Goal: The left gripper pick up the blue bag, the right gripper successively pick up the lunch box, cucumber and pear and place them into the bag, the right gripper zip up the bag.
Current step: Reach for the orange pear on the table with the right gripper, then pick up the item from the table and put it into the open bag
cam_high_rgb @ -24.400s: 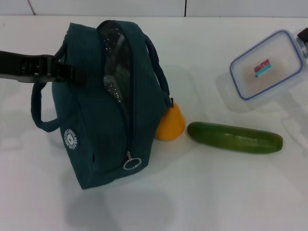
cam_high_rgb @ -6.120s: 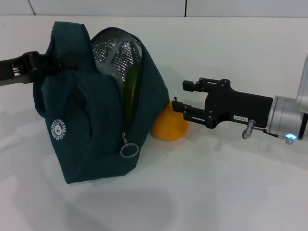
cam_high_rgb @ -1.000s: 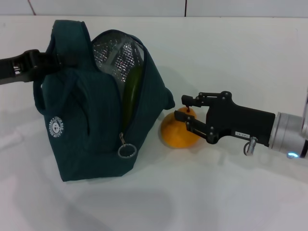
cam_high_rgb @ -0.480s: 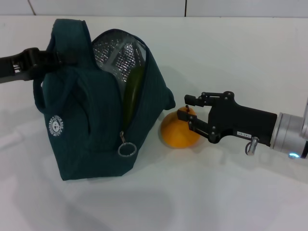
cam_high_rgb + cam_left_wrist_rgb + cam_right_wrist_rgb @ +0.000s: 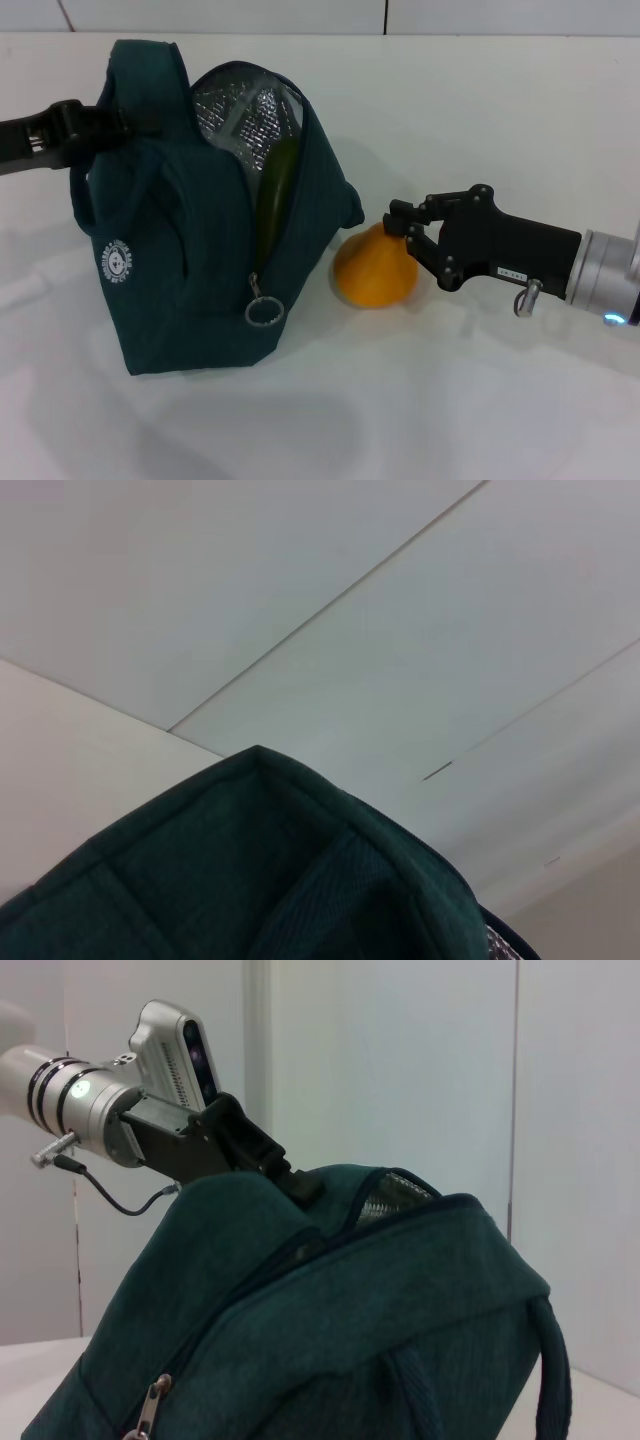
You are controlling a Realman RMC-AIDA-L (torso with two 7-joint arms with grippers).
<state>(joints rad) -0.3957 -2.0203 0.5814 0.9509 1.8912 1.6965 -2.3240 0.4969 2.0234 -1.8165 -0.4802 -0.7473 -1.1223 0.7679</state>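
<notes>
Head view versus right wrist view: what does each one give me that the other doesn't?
Only the head view shows the pear on the table, the right gripper closing on its stem end, and the cucumber standing in the open blue bag. Only the right wrist view shows the green light on the left arm's wrist. Both show the blue bag and the left gripper holding its top.

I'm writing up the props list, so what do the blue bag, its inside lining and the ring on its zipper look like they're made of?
The blue bag looks like woven fabric: matte teal with a fine ribbed weave. Its lining looks like silver foil, shiny and crinkled with a quilted grid. The zipper ring looks like metal, thin, grey and glossy, though coated plastic cannot be excluded.
</notes>
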